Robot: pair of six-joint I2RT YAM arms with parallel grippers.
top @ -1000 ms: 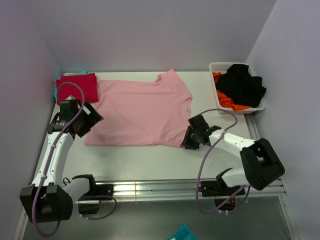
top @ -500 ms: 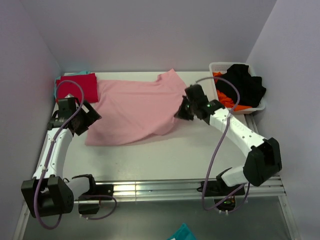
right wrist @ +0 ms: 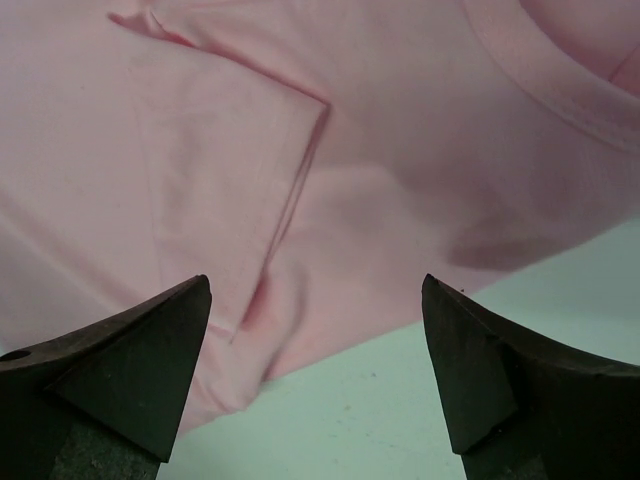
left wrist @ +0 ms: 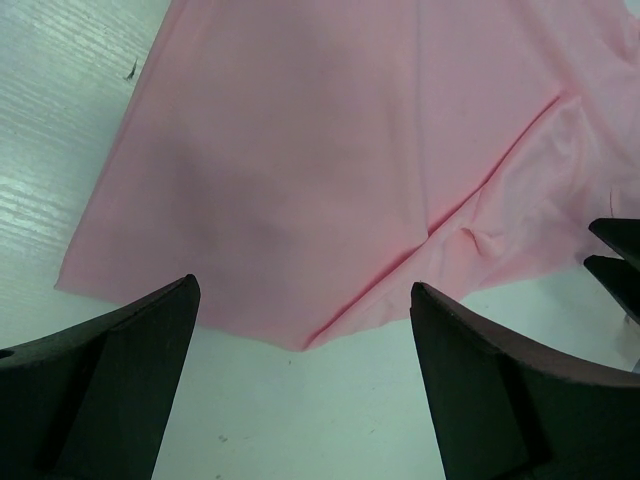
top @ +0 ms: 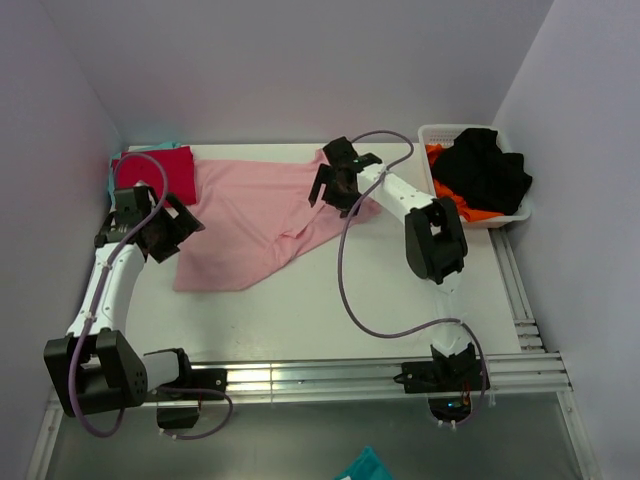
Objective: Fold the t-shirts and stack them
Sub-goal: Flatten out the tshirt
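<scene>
The light pink t-shirt [top: 250, 215] lies across the table's back half, its right side folded over in a diagonal crease [left wrist: 420, 240]. My right gripper [top: 335, 185] hovers open just above the shirt's back right part, near the collar [right wrist: 560, 90] and a folded sleeve [right wrist: 230, 170]; nothing sits between its fingers [right wrist: 315, 390]. By the shirt's left front edge my left gripper [top: 170, 228] stands open and empty over bare table [left wrist: 305, 400]. The bright red t-shirt [top: 160, 170] lies folded at the back left, with a sliver of teal cloth [top: 111, 175] beside it.
A white basket [top: 430, 135] at the back right holds black and orange clothes. Walls close in the table at the left, back and right. A metal rail [top: 300, 378] runs along the near edge. Teal cloth [top: 365, 468] peeks in below it.
My right gripper took hold of the pink shirt's right front corner, carried it back and leftward over the shirt, then let go and opened. The left gripper barely moved.
</scene>
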